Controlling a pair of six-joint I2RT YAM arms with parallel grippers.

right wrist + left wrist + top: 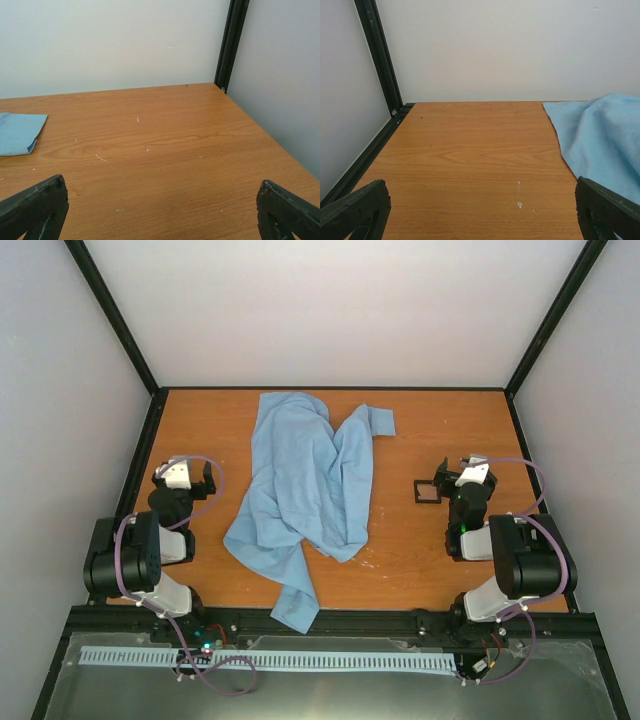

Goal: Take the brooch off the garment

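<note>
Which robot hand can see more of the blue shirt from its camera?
The left gripper: the shirt fills its view's right side. The right gripper sees only a small corner.

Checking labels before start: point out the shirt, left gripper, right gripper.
shirt (305, 480), top view, middle of the crumpled body.
left gripper (480, 205), left wrist view, gap midway between its open fingertips.
right gripper (161, 205), right wrist view, gap midway between its open fingertips.

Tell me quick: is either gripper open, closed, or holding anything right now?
Left gripper: open, holding nothing.
Right gripper: open, holding nothing.
</note>
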